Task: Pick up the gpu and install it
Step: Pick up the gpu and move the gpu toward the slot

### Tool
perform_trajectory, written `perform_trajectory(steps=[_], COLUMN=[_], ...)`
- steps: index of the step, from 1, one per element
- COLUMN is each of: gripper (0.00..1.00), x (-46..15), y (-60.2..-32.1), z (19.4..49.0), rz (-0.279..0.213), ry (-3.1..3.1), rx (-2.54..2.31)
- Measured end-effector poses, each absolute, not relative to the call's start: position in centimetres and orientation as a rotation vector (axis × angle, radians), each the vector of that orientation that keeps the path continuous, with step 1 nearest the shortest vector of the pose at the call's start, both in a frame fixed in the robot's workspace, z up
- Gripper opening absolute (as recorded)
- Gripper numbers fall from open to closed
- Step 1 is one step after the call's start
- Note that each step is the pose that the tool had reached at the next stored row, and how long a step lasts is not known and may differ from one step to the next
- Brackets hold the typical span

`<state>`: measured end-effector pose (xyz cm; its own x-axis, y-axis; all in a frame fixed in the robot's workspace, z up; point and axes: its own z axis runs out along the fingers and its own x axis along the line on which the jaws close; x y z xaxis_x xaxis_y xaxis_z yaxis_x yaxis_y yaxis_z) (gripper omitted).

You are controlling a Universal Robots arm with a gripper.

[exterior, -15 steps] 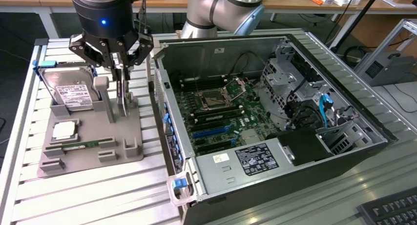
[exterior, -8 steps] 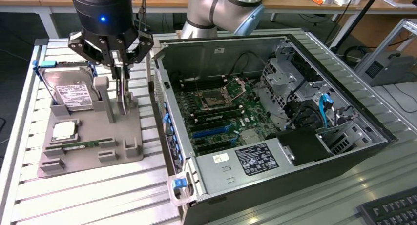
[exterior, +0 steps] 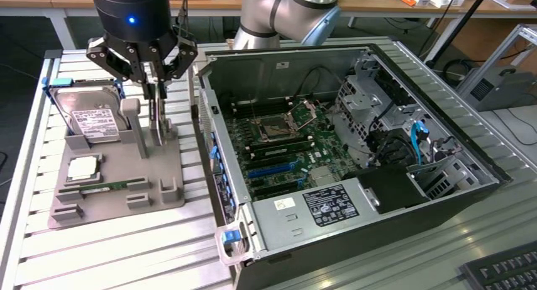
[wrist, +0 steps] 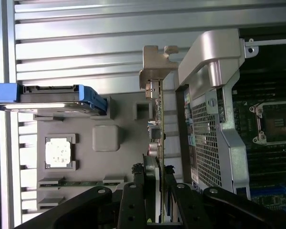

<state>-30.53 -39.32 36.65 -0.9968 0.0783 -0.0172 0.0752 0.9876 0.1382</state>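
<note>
Presently, one item in hand.

Item: graphics card (exterior: pixel 158 123), thin dark board with a silver bracket (wrist: pixel 155 71) at one short end. It stands upright on its long edge in a slot of the grey holder (exterior: pixel 109 205) on the slatted desk (exterior: pixel 109 258), just beside the open computer case (exterior: pixel 268 70).

Hand (exterior: pixel 153 87): closed partway over the card's top edge, one finger against each face. It looks to have a grip on the card. The card's lower edge sits in the slot.

Handling, as I judge it: light and stiff, but fragile. The faces carry small parts and the lower edge carries contacts, so neither wants squeezing or knocking. The sound hold is across the thickness along the upper edge, near the middle, so the card hangs level and does not swing. The bracket end probably weighs a little more. The smooth faces may slip under a loose grip.

Also in the holder: hard drive (exterior: pixel 92 117) in a blue-handled frame, processor chip (exterior: pixel 82 168), memory stick (exterior: pixel 100 188).

Writing: white label on the hard drive and a black-and-white label (exterior: pixel 336 205) inside the case; neither is readable from here. No brand is legible.
</note>
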Motion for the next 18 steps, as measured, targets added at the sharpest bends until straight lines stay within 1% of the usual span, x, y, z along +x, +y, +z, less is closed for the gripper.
perform_trajectory(steps=[18], gripper=[0.27], x=[-30.5], y=[-39.3], z=[38.0], rz=[0.222], ry=[3.109], rx=[0.120])
